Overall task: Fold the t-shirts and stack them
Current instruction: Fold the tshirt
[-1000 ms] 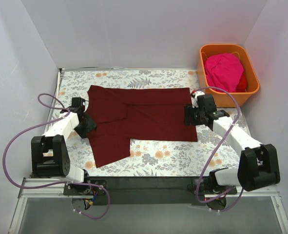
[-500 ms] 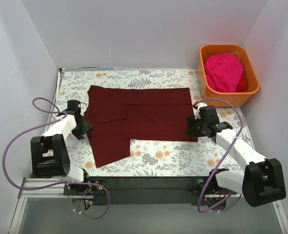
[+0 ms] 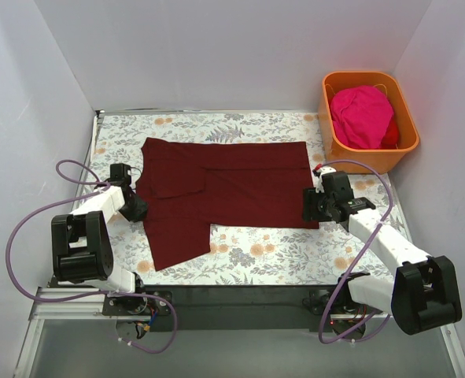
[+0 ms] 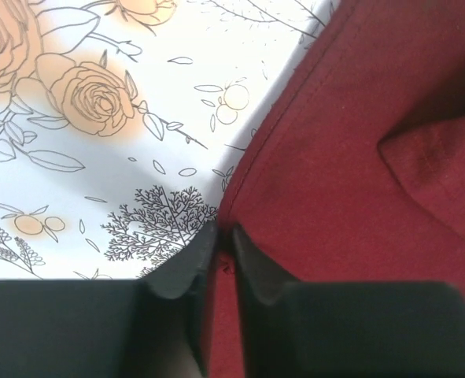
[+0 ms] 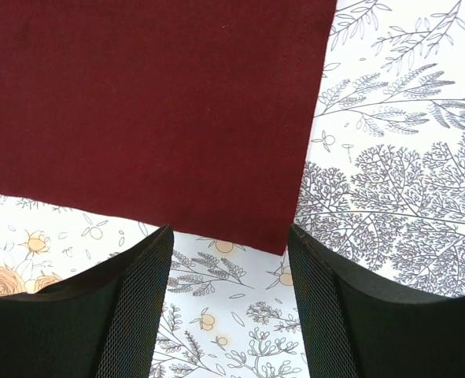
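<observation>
Plain white walls [image 3: 216, 55] enclose a table [image 3: 279, 248] covered in floral-printed cloth.

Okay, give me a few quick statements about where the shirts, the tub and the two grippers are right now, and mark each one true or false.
1. The dark maroon cloth t-shirt lies spread on the floral-patterned table. True.
2. The bright magenta-pink cloth shirt lies flat on the table. False: it is bunched inside the orange plastic tub.
3. The left gripper is nearly closed at the maroon shirt's edge. True.
4. The right gripper is clamped shut. False: its fingers stand wide apart above the shirt's corner.
5. The tub sits at the table's near left corner. False: far right.
</observation>
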Controlling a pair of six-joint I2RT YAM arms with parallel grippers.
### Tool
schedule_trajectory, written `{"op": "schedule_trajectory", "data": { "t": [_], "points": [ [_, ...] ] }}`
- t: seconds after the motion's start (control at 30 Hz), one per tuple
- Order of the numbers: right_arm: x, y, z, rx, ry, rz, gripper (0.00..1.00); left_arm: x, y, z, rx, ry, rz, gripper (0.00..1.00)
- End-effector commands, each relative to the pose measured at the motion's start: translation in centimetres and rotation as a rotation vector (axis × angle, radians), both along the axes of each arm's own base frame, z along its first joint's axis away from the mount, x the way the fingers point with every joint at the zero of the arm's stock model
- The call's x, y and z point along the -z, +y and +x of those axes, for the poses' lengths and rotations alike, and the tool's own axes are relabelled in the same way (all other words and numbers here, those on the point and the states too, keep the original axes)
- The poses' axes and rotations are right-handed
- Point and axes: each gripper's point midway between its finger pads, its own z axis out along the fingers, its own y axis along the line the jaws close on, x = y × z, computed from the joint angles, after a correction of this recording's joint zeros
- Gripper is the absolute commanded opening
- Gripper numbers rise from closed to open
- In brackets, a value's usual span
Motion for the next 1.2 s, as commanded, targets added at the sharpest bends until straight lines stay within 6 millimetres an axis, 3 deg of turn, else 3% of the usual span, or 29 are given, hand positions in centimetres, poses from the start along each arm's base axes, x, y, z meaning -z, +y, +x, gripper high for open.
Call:
{"op": "schedule_trajectory", "data": {
  "t": [0.0, 0.07, 0.33, 0.53, 1.0, 1.17],
  "points": [
    [-0.7, -0.5, 0.3, 0.037, -0.036, -0.015, 0.66, 1.6, -0.4, -1.7, 0.010, 0.066, -0.015, 0.09],
    [-0.6, -1.0, 0.1, 0.064, -0.033, -0.028, 0.66, 1.6, -0.4, -2.1, 0.010, 0.076, -0.016, 0.00],
    [0.8, -3.0, -0.7, 0.193, 0.033, -0.095, 0.66, 0.7, 0.2, -2.7, 0.009, 0.042, 0.025, 0.00],
    [1.3, -2.3, -0.4, 0.195, 0.067, -0.080, 0.56, 0.5, 0.3, -2.3, 0.010, 0.027, 0.027, 0.00],
    [4.5, -2.4, -1.8, 0.210, 0.187, -0.119, 0.55, -0.1, 0.3, -1.6, 0.008, -0.004, 0.030, 0.00],
    [5.4, -2.7, -2.3, 0.211, 0.218, -0.136, 0.50, -0.2, 0.2, -1.6, 0.011, -0.008, 0.026, 0.00]
  ]
}}
